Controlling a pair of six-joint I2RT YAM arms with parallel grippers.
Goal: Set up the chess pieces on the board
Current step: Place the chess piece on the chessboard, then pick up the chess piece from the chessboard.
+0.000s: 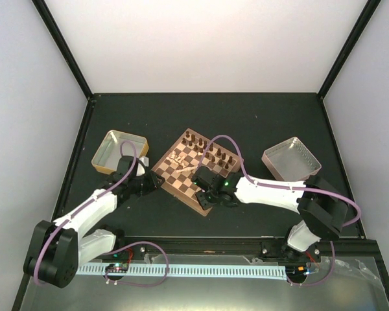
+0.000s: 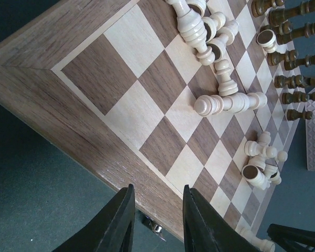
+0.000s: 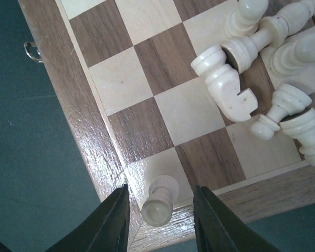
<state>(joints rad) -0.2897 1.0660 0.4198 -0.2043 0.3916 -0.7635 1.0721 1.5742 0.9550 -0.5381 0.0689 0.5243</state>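
From above, the board [image 1: 198, 170] sits on the desk [image 1: 259, 123], dark pieces [image 1: 215, 152] standing, pale pieces [image 1: 179, 157] heaped. My left pincer [image 2: 156, 223] hangs narrowly parted, empty, over the rim [image 2: 68, 121]. My right pincer [image 3: 161, 223] stands spread around an upright pale piece [image 3: 158, 202] on the corner square [image 3: 140, 178], not touching it. Light, stiff, slick turned wood, I judge: pinch below the head.

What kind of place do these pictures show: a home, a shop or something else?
Probably a robot test cell, not a home: plain white panels in a black frame enclose a dark table, and two bolted arms work over a chessboard.
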